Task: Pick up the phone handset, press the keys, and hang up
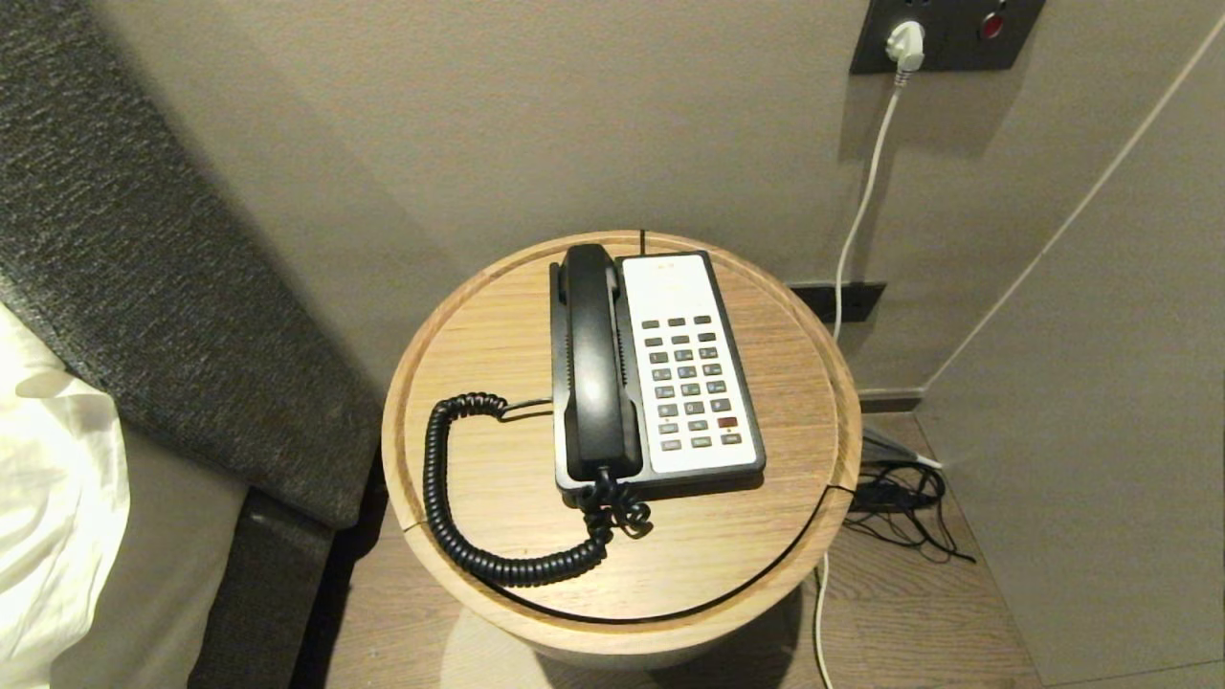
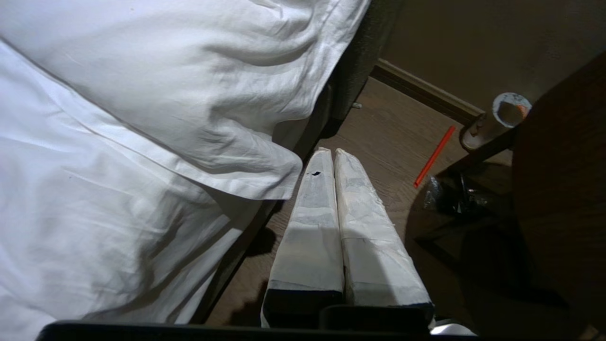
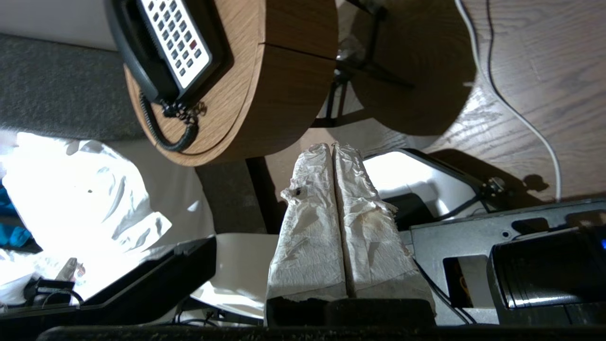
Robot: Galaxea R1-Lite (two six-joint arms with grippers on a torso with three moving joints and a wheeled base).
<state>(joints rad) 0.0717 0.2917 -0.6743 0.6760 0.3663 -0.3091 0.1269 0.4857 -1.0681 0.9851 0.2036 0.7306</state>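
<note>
- Pickup step, not begun: phone handset (image 1: 599, 368) lies in its cradle on the phone base (image 1: 691, 373), left of the keys, on the round worktop (image 1: 766, 536).
- Left gripper (image 2: 330, 156) low beside the bed (image 2: 142, 142), right gripper (image 3: 330, 149) higher than the worktop; both jaws pressed together, empty.
- Next, likely: raise, spread jaws, straddle the handset.
- Raised worktop rim and the coiled cord (image 1: 450, 498) crowd the left; wall (image 1: 574, 115) close behind.

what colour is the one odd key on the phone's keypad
Dark red, the small rectangular plastic key low on the white keypad panel; the other keys are grey. Clearest in the head view.
</note>
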